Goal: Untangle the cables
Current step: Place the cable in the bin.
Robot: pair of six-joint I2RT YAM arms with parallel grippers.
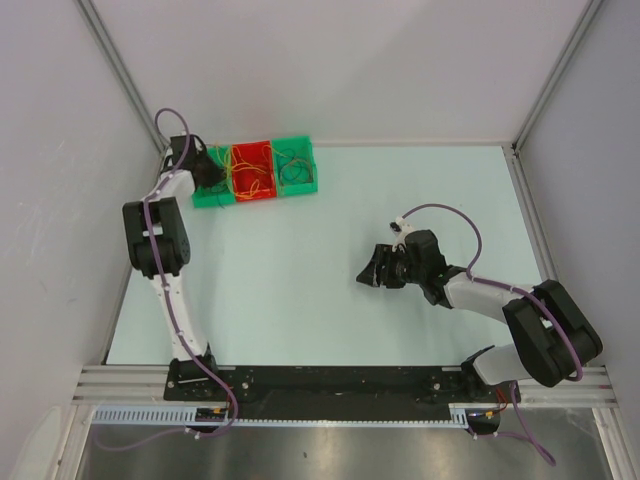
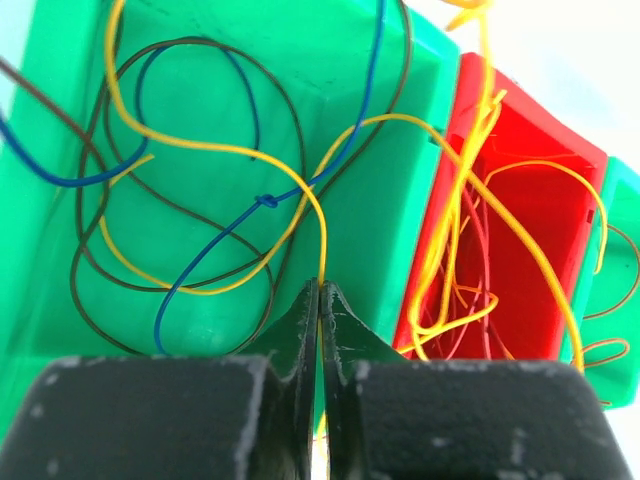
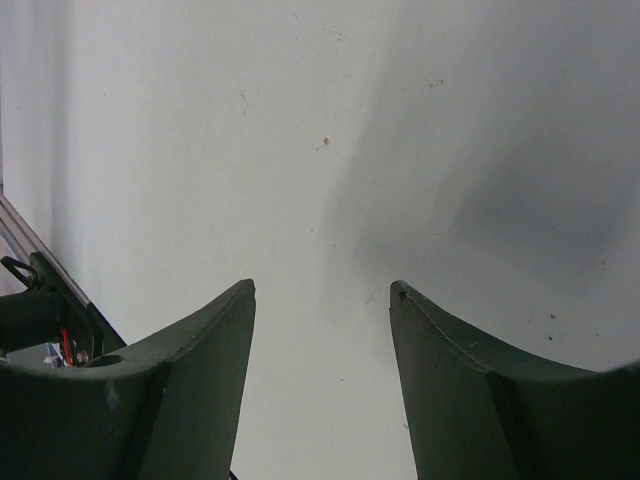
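Over the left green bin (image 2: 380, 200), the left gripper (image 2: 320, 300) is pinched tight on a yellow wire (image 2: 323, 240). Its black body hides where that wire ends. A blue wire (image 2: 200, 255) and a dark wire (image 2: 297, 115) loop in the same bin, crossing the yellow one. More cables (image 2: 452, 240) fill the red bin (image 2: 545, 215) beside it. Most of the far green bin (image 1: 297, 165) is cut off in the left wrist view. The right gripper (image 3: 322, 290) stands open and holds nothing, with open table (image 1: 330, 320) all around it.

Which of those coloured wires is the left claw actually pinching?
The yellow cable: it rises straight from the shut tips of the left gripper. The blue cable and dark cable lie loose in the green bin.
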